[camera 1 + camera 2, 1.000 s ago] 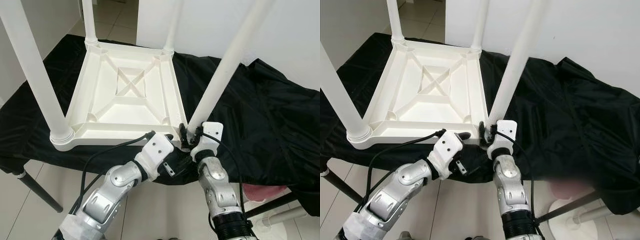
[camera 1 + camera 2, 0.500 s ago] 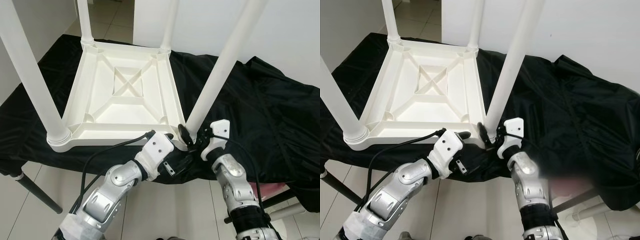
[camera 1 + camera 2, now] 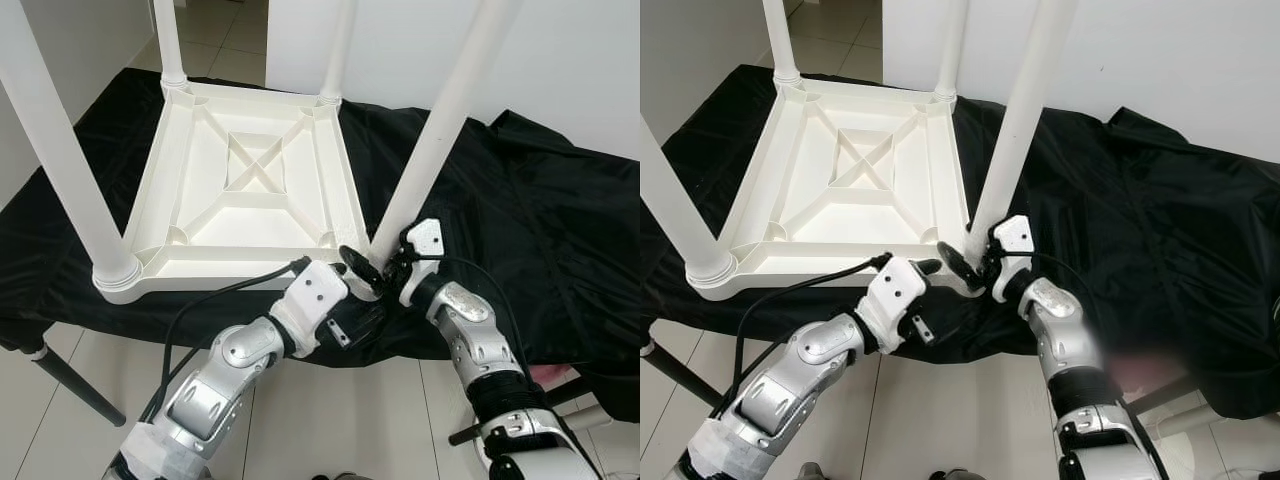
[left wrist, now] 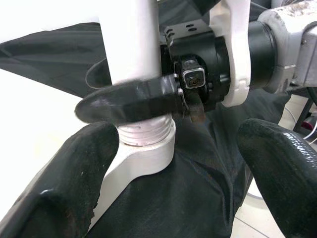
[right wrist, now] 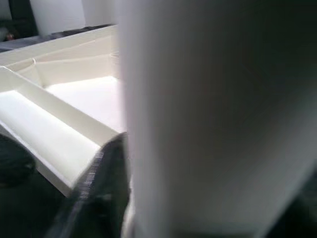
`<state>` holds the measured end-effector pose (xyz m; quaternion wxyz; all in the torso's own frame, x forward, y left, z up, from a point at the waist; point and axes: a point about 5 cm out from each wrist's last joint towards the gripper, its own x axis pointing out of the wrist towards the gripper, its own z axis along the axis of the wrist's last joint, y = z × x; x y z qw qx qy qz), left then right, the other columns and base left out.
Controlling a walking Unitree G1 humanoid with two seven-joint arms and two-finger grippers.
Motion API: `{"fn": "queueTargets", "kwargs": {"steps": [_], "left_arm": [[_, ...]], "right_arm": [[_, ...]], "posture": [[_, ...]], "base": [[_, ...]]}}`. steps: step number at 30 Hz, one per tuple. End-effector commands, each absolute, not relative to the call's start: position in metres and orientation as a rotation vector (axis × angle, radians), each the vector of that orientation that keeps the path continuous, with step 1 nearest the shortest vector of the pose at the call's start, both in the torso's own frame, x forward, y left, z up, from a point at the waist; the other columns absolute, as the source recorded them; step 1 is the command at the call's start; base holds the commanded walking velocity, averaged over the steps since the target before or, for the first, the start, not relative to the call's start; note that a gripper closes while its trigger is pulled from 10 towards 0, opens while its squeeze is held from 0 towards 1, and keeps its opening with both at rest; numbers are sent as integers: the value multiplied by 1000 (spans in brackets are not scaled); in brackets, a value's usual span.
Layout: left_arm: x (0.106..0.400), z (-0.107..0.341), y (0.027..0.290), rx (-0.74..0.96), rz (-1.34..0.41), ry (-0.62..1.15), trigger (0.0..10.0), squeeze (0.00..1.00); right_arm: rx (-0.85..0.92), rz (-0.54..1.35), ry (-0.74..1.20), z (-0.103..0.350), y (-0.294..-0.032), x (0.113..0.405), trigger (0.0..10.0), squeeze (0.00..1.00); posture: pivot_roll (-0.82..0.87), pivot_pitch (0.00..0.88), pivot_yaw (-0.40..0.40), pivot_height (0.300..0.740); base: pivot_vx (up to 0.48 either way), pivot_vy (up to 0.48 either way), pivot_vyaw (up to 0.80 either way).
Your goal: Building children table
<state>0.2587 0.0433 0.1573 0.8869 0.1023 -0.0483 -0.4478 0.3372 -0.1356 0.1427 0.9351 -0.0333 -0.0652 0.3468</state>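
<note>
A white children's table [image 3: 200, 268] lies upside down on a black cloth, its four legs pointing up. My right gripper [image 3: 376, 266] is shut on the base of the near-right leg [image 3: 440, 110], just above the corner socket. One of its black fingers [image 4: 129, 101] wraps across the leg's threaded end. My left gripper [image 4: 183, 148] is open just below that same corner, at the cloth's front edge. Its two fingers [image 4: 74, 173] are spread wide on either side of the socket and do not clamp it.
The black cloth [image 3: 520, 220] covers a worktable and hangs over the front edge. The table's three other legs [image 3: 55, 150] stand tall. A black stand leg [image 3: 70, 385] slants over the tiled floor at left. Something pink [image 3: 545, 372] sits low at right.
My right forearm has swung out to the right and the wrist has turned around the leg, so its finger now shows on the leg's left side. The left gripper stays at the corner.
</note>
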Motion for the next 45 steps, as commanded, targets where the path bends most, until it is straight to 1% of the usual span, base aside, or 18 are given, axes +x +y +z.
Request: {"fn": "queueTargets", "kwargs": {"steps": [1,10,11,12,16,18,19,21,22,23,25,29,31,32,34,36,38,45], "left_arm": [[256,156,39,217,-1000,-96,10000,0],[255,156,40,216,-993,-96,10000,0],[255,156,40,215,-995,-94,10000,0],[255,155,40,216,-996,-92,10000,0],[256,156,41,217,-996,-92,10000,0],[257,155,41,218,-995,-92,10000,0],[256,155,41,219,-996,-89,10000,0],[256,155,41,219,-996,-89,10000,0],[256,154,41,219,-997,-88,10000,0],[256,154,41,219,-997,-88,10000,0],[256,153,42,218,-996,-82,10000,0],[256,153,42,218,-996,-82,10000,0],[256,150,43,213,-993,-71,10000,0],[256,150,43,213,-993,-71,10000,0],[257,146,44,204,-987,-59,10000,0],[256,145,44,201,-986,-57,10000,0],[257,145,44,194,-977,-58,10000,0],[257,145,45,188,-965,-61,10000,0]], "right_arm": [[-90,740,-111,137,-134,336,0,0],[-91,742,-76,128,-142,332,0,0],[-82,740,-70,127,-143,332,4196,0],[-46,725,-68,126,-143,331,10000,0],[3,704,-73,126,-140,329,10000,0],[8,634,-79,127,-137,328,10000,0],[-2,563,-78,126,-136,329,10000,0],[-2,563,-78,126,-136,329,10000,0],[-10,514,-77,126,-136,329,10000,0],[-10,514,-77,126,-136,329,10000,0],[26,411,-77,125,-130,326,10000,0],[26,411,-77,125,-130,326,10000,0],[127,240,-69,124,-121,323,10000,0],[127,240,-69,124,-121,323,10000,0],[188,81,-76,124,-110,318,10000,0],[198,35,-78,124,-106,316,10000,0],[226,22,-82,125,-100,311,10000,0],[223,81,-116,129,-102,308,10000,0]], "posture": [[42,89,-118,740],[39,94,-114,740],[37,95,-112,740],[37,94,-111,740],[37,94,-110,740],[37,94,-109,740],[36,94,-105,740],[36,94,-105,740],[36,93,-105,740],[36,93,-105,740],[41,92,-102,740],[41,92,-102,740],[38,84,-97,740],[38,84,-97,740],[41,80,-100,740],[47,75,-103,740],[47,75,-103,740],[44,67,-105,740]], "base": [[0,0,0],[0,0,0],[0,0,0],[0,0,0],[0,0,0],[0,0,0],[0,0,0],[0,0,0],[0,0,0],[0,0,0],[0,0,0],[0,0,0],[0,0,0],[0,0,0],[0,0,0],[0,0,0],[0,0,0],[0,0,0]]}}
